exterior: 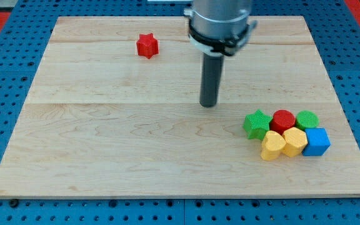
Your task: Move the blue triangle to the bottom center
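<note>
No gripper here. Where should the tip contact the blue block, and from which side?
Its bare top-right face; my tip stands apart, up-left. The blue block abuts a yellow hexagonal block on the view's left, so push it down clear first, probably.

A pale wooden board (105, 144) lies on blue perforated sheet (5, 81)

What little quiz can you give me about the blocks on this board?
1. True or false: the red star touches the other blocks.
2. How many yellow blocks lie in the cluster at the view's right?
3. Which block is nearest my tip? A) green star B) blue block C) red star

Key: 1 false, it sits alone near the view's top; 2 two; 3 A.
</note>
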`<action>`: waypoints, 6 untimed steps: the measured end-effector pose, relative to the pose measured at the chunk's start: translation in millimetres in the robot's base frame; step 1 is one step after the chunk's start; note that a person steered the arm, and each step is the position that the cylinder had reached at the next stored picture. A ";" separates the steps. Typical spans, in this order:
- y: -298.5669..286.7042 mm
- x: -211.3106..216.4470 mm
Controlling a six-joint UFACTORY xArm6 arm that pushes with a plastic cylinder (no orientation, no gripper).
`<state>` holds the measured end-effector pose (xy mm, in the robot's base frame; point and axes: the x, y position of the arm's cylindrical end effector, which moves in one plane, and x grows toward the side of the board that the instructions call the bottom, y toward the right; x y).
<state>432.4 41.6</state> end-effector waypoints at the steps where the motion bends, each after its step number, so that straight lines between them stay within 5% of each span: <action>1: 27.6 -40.4; 3: 46.7 -148.8; 6: -20.7 -148.3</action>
<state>284.1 20.8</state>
